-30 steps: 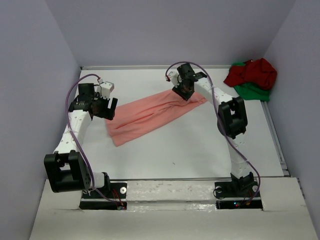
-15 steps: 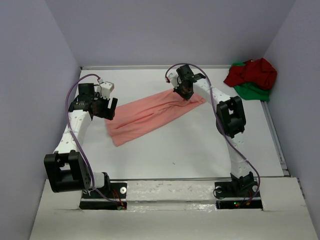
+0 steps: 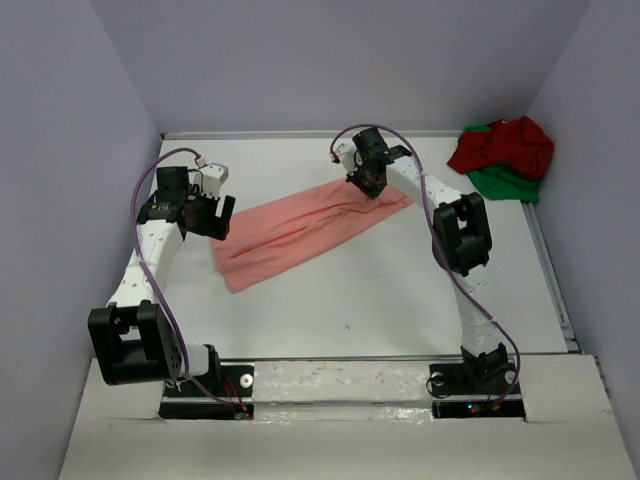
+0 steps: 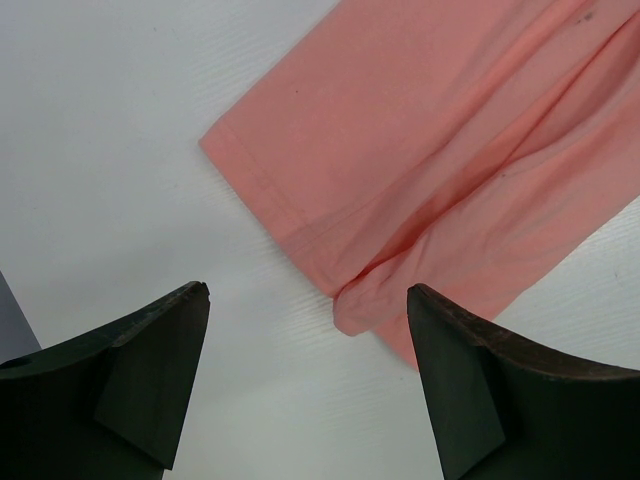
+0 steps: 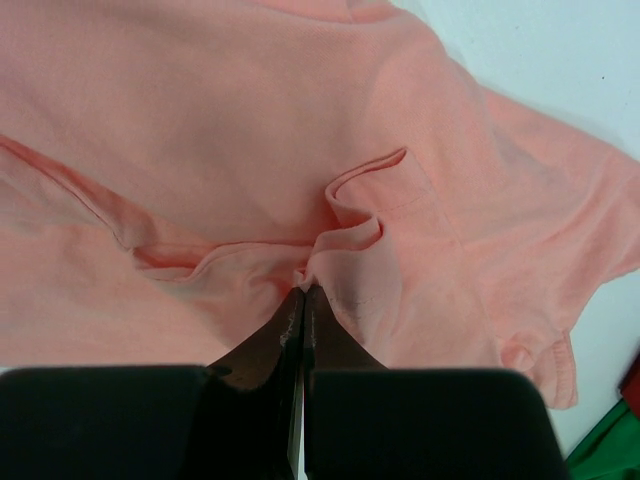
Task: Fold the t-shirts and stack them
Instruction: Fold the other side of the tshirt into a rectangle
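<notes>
Early stage: salmon-pink shirt (image 3: 305,228) mid-table, unfolded, pinched at its 2 o'clock end by closed right gripper (image 5: 302,290); left gripper (image 4: 305,375) open, empty; red shirt (image 3: 508,144) and green shirt (image 3: 505,181) heaped at 2 o'clock, untouched.

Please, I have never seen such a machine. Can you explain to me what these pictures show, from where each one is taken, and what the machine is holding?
These are two robot arms bolted at the near edge of a white table. One camera looks down from above; a small camera rides on each wrist, looking past that arm's own fingers. A salmon-pink t-shirt lies stretched across the table. The right gripper has its fingers shut, pinching a fold of this shirt. The left gripper is open, over the shirt's other end, holding nothing. In the far right corner, a dark red t-shirt lies bunched on a green t-shirt.
</notes>
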You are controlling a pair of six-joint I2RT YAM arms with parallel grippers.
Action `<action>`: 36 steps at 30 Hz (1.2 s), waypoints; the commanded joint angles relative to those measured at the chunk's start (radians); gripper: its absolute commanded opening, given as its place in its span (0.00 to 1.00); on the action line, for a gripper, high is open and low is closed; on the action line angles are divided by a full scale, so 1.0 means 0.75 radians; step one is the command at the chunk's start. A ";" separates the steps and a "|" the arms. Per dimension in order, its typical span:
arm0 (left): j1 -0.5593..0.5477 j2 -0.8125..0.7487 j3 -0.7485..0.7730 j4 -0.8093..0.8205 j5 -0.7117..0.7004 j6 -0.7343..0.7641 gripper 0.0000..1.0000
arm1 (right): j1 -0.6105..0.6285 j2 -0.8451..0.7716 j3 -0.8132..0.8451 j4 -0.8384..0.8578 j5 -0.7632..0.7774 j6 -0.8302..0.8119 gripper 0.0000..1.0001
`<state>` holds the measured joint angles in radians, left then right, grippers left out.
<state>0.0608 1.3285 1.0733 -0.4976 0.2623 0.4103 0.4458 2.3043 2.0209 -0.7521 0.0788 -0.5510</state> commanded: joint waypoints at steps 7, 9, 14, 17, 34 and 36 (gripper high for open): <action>-0.001 -0.029 0.013 -0.009 0.016 0.007 0.90 | -0.001 -0.121 0.101 0.029 -0.187 0.070 0.00; -0.001 -0.027 0.015 -0.009 0.016 0.007 0.90 | -0.001 -0.131 0.093 0.027 -0.217 0.078 0.00; -0.001 -0.023 0.017 -0.011 0.016 0.007 0.90 | -0.001 -0.137 0.065 0.025 -0.269 0.068 0.00; -0.001 -0.023 0.017 -0.011 0.016 0.007 0.90 | -0.001 -0.129 0.063 0.027 -0.267 0.064 0.00; -0.001 -0.031 0.007 -0.013 0.014 0.007 0.90 | -0.032 -0.172 0.077 0.125 -0.383 0.215 0.00; -0.001 -0.029 0.005 -0.013 0.014 0.007 0.90 | -0.044 -0.184 0.077 0.131 -0.424 0.240 0.00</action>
<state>0.0608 1.3285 1.0733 -0.4980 0.2619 0.4103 0.4362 2.2559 2.0487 -0.7136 -0.1589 -0.4332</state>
